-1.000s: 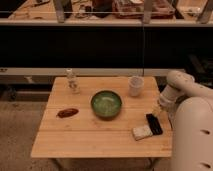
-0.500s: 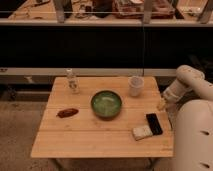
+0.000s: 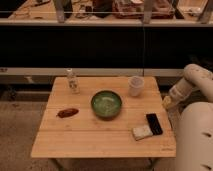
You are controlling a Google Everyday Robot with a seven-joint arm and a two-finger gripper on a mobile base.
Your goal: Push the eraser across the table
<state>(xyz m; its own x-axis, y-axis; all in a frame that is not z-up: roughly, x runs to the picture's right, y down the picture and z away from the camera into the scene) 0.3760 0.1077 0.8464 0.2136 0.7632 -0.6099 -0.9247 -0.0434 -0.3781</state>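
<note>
The eraser [image 3: 154, 123] is a small flat black slab lying on the light wooden table [image 3: 90, 137], near its right front corner. A whitish rounded block [image 3: 142, 132] touches its left side. My gripper [image 3: 166, 104] hangs at the end of the white arm just past the table's right edge, behind and to the right of the eraser, apart from it.
A green bowl [image 3: 106, 104] sits mid-table. A white cup [image 3: 135, 85] stands at the back right, a small bottle [image 3: 73, 81] at the back left, and a reddish-brown item [image 3: 67, 112] on the left. My white arm body [image 3: 195, 140] fills the lower right.
The arm and gripper have drawn away to the right, from over the table's right side to just beyond its edge. The objects on the table have not moved.
</note>
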